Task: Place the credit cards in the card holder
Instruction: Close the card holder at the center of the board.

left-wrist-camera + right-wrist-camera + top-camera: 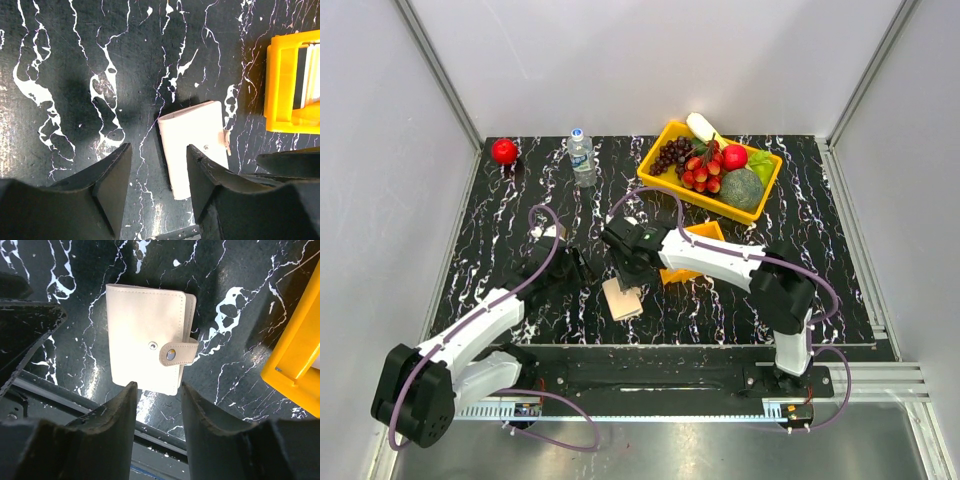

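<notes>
The closed card holder is seen just ahead of the right claw, long axis toward it, left claw alongside. Both claws are noted half-open, empty.

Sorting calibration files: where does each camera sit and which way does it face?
Top external: above, behind the bases, looking down on the table; left arm and right arm show.
Left wrist: on the left arm, looking down; own jaws show.
Right wrist: on the right arm, looking down; own jaws show.
Shared: both wrist views hold the card holder and small orange tray.
</notes>
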{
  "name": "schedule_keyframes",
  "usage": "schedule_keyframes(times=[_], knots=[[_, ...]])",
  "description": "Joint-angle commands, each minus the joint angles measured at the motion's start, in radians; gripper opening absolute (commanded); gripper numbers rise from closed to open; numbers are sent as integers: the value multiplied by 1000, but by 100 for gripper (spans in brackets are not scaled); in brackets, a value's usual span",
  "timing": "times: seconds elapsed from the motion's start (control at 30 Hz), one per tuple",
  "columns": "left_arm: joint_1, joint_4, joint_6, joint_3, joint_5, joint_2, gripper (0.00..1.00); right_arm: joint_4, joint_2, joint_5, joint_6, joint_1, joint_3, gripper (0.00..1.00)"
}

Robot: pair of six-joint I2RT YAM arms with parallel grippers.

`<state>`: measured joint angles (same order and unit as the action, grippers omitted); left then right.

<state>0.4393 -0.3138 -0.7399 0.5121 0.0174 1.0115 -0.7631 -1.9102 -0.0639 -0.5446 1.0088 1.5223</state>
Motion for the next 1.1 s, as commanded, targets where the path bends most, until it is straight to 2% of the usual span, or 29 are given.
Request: schedule_keyframes(times=[0.0,0.13,0.57,0.7,0.87,1.07], knots=[[-1,47,-13,-14,15,-13,51,-36,-30,-51,-5,10,56,44],[-1,47,-10,-12,13,-11,51,-54,-50,-66,-3,10,76,39],[-1,61,-9,-12,27,4,51,-56,-92,-63,9,17,99,43],[-1,61,-6,-11,27,6,51,-67,-101,-85,6,17,107,40],[-2,67,-3,-6,33,18,51,-79,-118,-86,15,17,122,29],[-1,73,-1,-9,30,25,51,-77,-104,-93,21,17,125,22]])
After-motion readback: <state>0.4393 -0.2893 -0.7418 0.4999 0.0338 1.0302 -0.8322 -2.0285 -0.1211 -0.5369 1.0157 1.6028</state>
